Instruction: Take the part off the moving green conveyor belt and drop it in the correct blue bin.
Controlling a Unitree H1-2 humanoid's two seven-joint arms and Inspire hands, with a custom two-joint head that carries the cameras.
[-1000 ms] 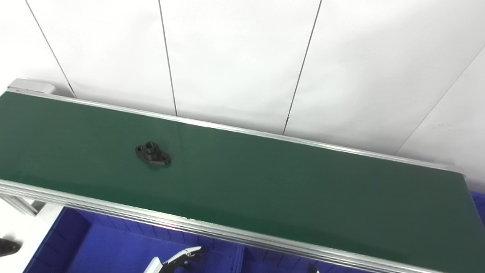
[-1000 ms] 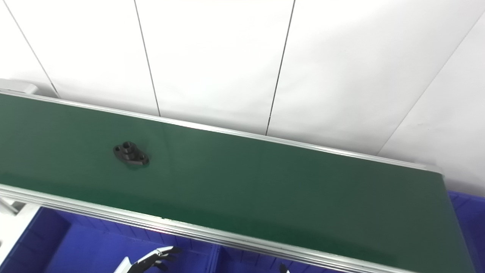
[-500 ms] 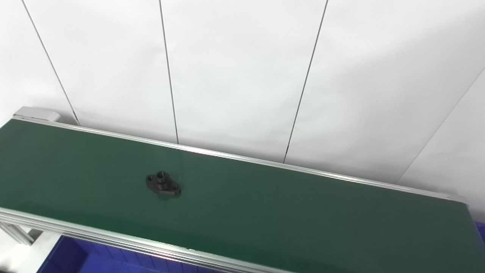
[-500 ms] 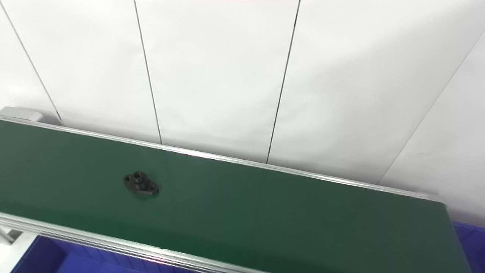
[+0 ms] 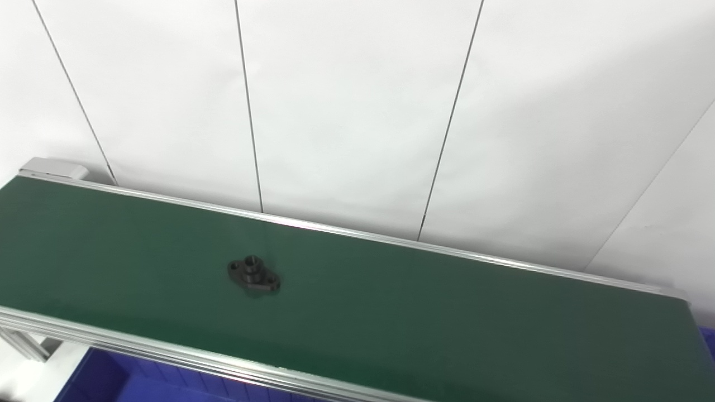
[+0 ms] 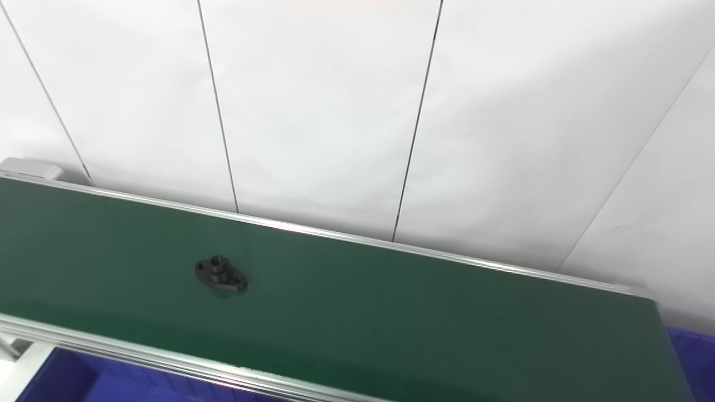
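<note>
A small black flanged part (image 5: 253, 275) with a raised hub and two bolt holes lies flat on the green conveyor belt (image 5: 447, 318), left of the belt's middle; the right eye view shows the same part (image 6: 220, 273). Neither hand shows in either view. A strip of a blue bin (image 5: 106, 379) peeks out below the belt's near rail at the bottom left.
An aluminium rail (image 5: 167, 352) runs along the belt's near edge and another along its far edge (image 5: 391, 239). White wall panels rise behind the belt. Another bit of blue bin (image 6: 690, 357) shows past the belt's right end.
The camera tilted up a second ago, so most of the bins and a hand at the bottom edge left the picture. Over the last half second the part rode a little to the right on the belt.
</note>
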